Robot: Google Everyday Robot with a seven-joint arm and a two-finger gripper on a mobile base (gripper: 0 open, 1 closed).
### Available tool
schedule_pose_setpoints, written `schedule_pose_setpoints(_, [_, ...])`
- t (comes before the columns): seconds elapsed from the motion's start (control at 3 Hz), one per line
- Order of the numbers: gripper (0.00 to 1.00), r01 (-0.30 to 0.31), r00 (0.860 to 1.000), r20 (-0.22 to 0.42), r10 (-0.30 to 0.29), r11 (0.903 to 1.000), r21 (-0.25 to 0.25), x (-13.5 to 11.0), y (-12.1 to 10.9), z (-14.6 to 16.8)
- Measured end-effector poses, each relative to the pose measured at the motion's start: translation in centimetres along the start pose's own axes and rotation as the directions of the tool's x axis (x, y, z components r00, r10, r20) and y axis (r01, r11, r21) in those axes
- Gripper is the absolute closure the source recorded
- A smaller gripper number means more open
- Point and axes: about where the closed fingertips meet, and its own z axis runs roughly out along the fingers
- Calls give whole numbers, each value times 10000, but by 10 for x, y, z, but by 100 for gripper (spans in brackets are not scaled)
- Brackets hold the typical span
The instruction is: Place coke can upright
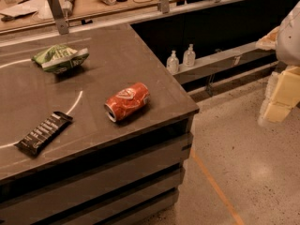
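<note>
The coke can (126,101) is red with white lettering and lies on its side on the dark table (154,86), near the front right corner. Its silver top faces the front left, and its side looks slightly dented. My gripper (280,101) shows at the right edge of the camera view as pale yellow parts below the grey arm (290,32). It hangs over the floor, well to the right of the table and apart from the can. It holds nothing that I can see.
A green chip bag (60,58) lies at the table's back left. A black flat candy bar (43,132) lies at the front left. Two clear bottles (181,60) stand on a low ledge behind the table. A cluttered counter (89,3) runs along the back.
</note>
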Motion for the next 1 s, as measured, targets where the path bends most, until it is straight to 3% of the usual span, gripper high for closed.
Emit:
schedule_pose_setpoints(0.33, [0,0,10000,1,0,10000,2,0,0,0])
schedule_pose_setpoints(0.67, [0,612,9978,237,-613,9981,56,-18,-6,2])
schedule_pose_setpoints(1.0, [0,2585,9644,552,-2588,9659,125,-69,-12,15])
